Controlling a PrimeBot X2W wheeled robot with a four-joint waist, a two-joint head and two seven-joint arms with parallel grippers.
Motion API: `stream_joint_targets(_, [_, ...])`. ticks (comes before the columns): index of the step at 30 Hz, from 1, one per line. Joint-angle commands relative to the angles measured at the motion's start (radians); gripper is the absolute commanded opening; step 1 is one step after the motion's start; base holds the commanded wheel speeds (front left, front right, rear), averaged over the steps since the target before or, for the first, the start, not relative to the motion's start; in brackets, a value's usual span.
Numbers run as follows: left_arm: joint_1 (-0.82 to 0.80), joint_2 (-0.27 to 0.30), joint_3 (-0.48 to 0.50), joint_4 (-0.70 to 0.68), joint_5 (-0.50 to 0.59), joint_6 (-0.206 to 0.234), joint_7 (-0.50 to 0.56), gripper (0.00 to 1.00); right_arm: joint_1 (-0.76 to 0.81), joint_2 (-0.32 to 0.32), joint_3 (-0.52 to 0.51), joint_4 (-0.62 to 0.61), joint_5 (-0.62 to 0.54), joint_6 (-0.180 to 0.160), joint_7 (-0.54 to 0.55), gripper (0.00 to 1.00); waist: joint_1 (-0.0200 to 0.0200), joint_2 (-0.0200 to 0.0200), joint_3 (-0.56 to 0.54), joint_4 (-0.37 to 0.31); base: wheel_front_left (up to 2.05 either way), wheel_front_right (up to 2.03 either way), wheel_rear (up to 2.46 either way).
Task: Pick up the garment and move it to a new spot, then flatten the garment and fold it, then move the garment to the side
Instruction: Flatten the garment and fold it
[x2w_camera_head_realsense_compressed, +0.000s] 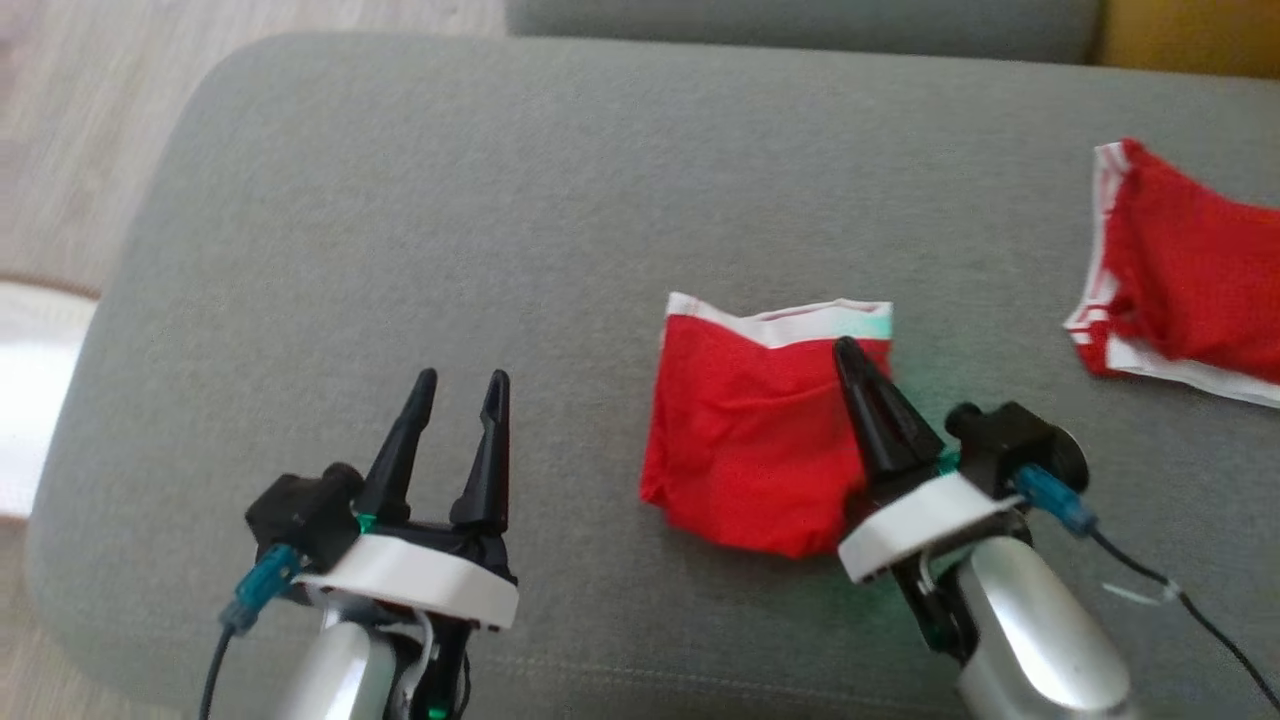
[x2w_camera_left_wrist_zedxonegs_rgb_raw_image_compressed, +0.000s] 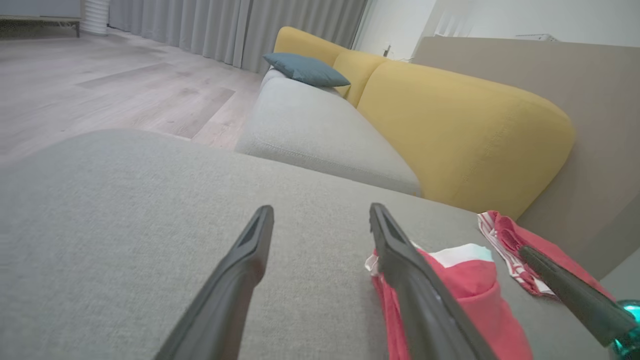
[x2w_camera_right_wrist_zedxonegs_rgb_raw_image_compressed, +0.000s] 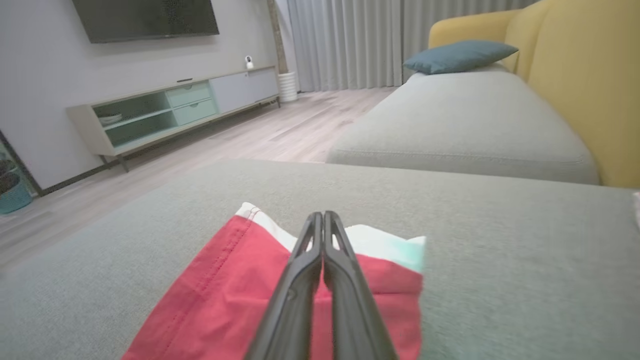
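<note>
Garment (x2w_camera_head_realsense_compressed: 745, 450) folded, mid cushion (x2w_camera_head_realsense_compressed: 400, 250). R gripper (x2w_camera_head_realsense_compressed: 848, 352) fingers pressed together, nothing between them, tips over its right side, prob. to flatten it or slide it aside. L gripper (x2w_camera_head_realsense_compressed: 462, 382) spread wide, empty, just left of it, out of the way.

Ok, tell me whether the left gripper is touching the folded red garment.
Apart. The head view shows bare grey cushion between the open left gripper and the left edge of the folded red garment.
</note>
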Motion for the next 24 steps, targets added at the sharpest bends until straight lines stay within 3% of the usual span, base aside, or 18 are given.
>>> stream_joint_targets(1, [-0.058,0.004,0.025,-0.029,0.002,-0.001,-0.012,1.0,-0.046,0.001,0.03,-0.002,0.002,0.003,-0.011,0.0,0.0,0.0,0.036,0.039,0.0,0.0,0.0])
stream_joint_targets(11, [-0.093,0.004,0.0,-0.026,-0.012,0.009,-0.012,1.0,-0.177,0.001,-0.004,0.28,0.028,0.003,-0.011,0.0,0.0,0.0,0.095,0.122,0.0,0.0,0.0])
stream_joint_targets(18, [-0.101,0.004,-0.002,-0.02,-0.013,0.013,-0.012,1.0,-0.224,0.001,0.046,0.443,0.104,0.003,-0.007,0.0,0.0,0.0,0.099,0.12,0.0,0.0,0.0])
stream_joint_targets(24, [-0.105,0.004,0.0,-0.021,-0.014,0.015,-0.012,1.0,-0.254,0.001,0.105,0.486,0.173,0.003,-0.008,0.0,0.0,0.0,0.082,0.093,0.0,0.0,0.0])
